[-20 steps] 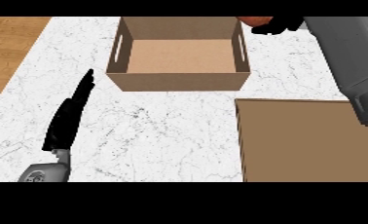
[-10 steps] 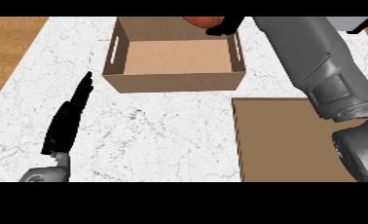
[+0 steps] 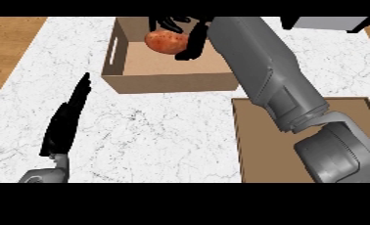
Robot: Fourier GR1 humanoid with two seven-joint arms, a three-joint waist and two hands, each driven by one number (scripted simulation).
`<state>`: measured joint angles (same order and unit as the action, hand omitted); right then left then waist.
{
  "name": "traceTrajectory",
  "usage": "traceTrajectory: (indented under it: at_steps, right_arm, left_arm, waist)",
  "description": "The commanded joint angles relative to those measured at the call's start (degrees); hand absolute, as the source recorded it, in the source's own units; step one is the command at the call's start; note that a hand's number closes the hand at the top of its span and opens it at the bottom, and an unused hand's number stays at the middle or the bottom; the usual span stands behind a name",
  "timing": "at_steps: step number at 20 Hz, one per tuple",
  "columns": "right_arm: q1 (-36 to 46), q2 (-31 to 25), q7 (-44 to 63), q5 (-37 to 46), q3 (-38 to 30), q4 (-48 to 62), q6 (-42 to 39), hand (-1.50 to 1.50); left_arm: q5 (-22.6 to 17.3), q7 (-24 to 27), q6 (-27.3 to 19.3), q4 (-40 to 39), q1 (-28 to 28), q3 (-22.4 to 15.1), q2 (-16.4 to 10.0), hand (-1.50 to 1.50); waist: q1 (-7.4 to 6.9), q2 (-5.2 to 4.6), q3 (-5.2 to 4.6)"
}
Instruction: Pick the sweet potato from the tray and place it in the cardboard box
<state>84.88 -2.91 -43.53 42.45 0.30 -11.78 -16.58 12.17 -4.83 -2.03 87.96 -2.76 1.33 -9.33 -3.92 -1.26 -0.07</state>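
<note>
Above the open cardboard box [image 3: 170, 83], toward the middle of its far wall, my right hand [image 3: 194, 42] is curled round the sweet potato [image 3: 163, 42]. My fingers lie over its top and my thumb runs down its right side, so the orange tuber hangs between them with most of its left face showing. I hold it from above and from the side because that leaves its underside free; when I let go, I judge it should fall straight to the box floor with nothing of mine beneath it. It is over the inside of the box, well apart from the tray [image 3: 254, 141], which lies at the near right under my right forearm. The task looks nearly done, with only the lowering and the release left. Room is the question. The far wall is near my fingers, while the near part of the box floor lies open, so I would ease a little toward me before going down, lest my fingers catch the far rim. My forearm crosses the box's near right corner, and I cannot tell how much clearance it has. My left hand [image 3: 66, 119] lies at the near left of the marble counter [image 3: 166, 131], fingers straight and together, holding nothing, well away from the box.
</note>
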Motion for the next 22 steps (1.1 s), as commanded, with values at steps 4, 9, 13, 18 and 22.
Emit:
traceTrajectory:
  at_steps: [4,9,13,18,22]
  right_arm:
    - [-1.4,2.8,4.7,1.3,2.1,5.2,1.9,-1.5]
    - [-3.0,2.9,5.1,-1.7,2.0,5.5,3.8,-1.5]
    - [-3.2,2.9,4.5,-6.5,-1.3,5.7,1.2,-1.5]
    - [-2.0,2.9,7.3,-16.0,-11.4,6.0,1.0,-1.5]
    - [-0.5,0.8,10.1,-21.4,-16.9,6.7,-3.1,-1.5]
  left_arm:
    - [1.3,1.5,-0.4,-0.8,0.9,-1.2,0.6,0.0]
    - [1.5,-3.0,1.1,1.5,-3.4,-2.8,0.7,0.0]
    - [0.2,0.5,1.6,-0.7,-1.7,-1.1,0.2,0.0]
    - [0.3,-0.5,1.1,-0.5,-2.0,-0.6,0.1,0.0]
    - [0.5,0.5,0.9,-0.5,-2.1,-0.5,0.0,0.0]
  waist:
    - [-1.09,-0.33,-0.04]
    - [-3.35,-0.63,0.0]
    - [-3.18,-0.49,-0.02]
    - [-1.92,-0.68,0.05]
    - [-1.39,-0.83,0.03]
